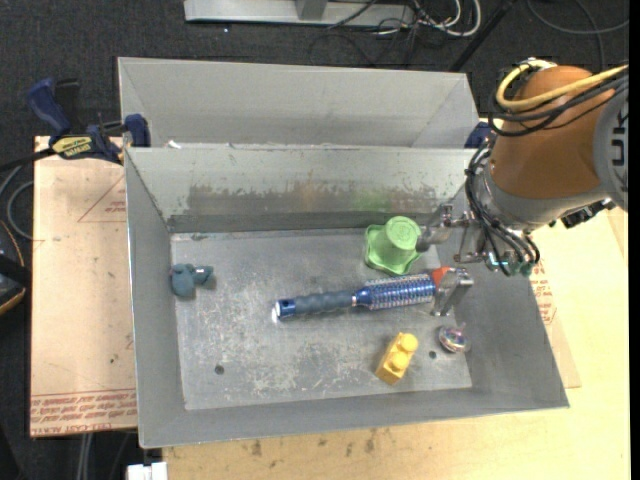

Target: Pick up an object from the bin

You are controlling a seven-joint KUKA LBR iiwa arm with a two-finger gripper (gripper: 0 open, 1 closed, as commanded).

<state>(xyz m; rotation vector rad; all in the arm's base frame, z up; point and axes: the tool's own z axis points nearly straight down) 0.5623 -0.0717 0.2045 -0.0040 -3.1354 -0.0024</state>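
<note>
Progress is lacking: your claw (452, 268) is hovering by the bristle end of the blue brush (350, 299). Open or closed, you cannot tell.

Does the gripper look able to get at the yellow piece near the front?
Probably yes: the yellow piece lies by itself on bare floor, clear of the blue brush, and the gripper is nearby.

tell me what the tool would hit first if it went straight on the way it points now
Likely the ribbed end of the blue brush, or bare bin floor just beside it: the tool points down next to that end. Depth is unclear.
</note>
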